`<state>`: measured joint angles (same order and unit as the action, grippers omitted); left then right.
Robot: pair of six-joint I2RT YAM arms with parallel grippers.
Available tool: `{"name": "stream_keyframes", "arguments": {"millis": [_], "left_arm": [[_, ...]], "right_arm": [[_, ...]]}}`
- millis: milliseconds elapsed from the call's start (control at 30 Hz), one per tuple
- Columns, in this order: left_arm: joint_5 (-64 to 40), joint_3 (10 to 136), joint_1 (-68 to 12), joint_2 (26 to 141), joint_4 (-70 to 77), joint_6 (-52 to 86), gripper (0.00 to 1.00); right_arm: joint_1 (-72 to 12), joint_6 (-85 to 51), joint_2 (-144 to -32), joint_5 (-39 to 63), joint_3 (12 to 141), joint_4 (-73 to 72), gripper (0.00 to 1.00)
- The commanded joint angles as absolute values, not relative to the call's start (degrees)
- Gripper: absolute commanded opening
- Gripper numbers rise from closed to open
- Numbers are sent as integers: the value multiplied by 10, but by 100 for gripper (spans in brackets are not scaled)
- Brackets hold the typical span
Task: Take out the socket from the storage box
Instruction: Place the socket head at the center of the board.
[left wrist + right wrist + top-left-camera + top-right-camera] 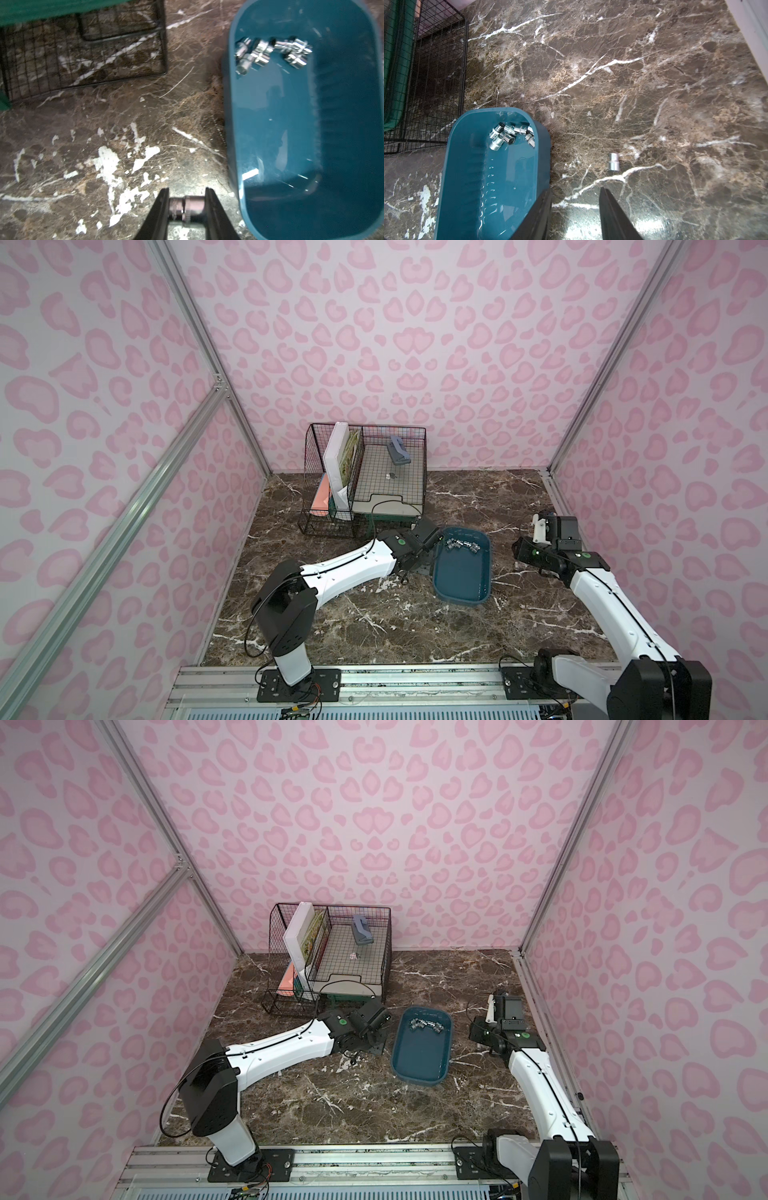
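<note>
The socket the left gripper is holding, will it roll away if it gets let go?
Probably: the socket is a round barrel lying sideways in the left gripper, over a smooth table. It looks like metal, so it is likely slippery and heavy for its size.

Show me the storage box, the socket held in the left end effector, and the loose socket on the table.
storage box (461, 578), in a top view, bare floor inside.
held socket (186, 209), left wrist view, middle of its barrel.
loose socket (613, 161), right wrist view, middle of its side.
</note>
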<state>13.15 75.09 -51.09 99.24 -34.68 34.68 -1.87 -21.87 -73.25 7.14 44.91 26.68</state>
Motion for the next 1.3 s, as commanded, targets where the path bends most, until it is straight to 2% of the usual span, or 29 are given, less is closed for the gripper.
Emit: {"name": "stream_keyframes", "arguments": {"millis": [0,533,1267], "left_arm": [[176,743,-506,996,-337,381,22],[161,694,-502,1058,-258,402,21],[146,632,-501,1055,-202,450,35]], "right_arm": [[-25,-224,-737,68,454,251,43],[-42,-228,-747,57,456,252,43],[-51,-229,-748,54,462,254,44]]}}
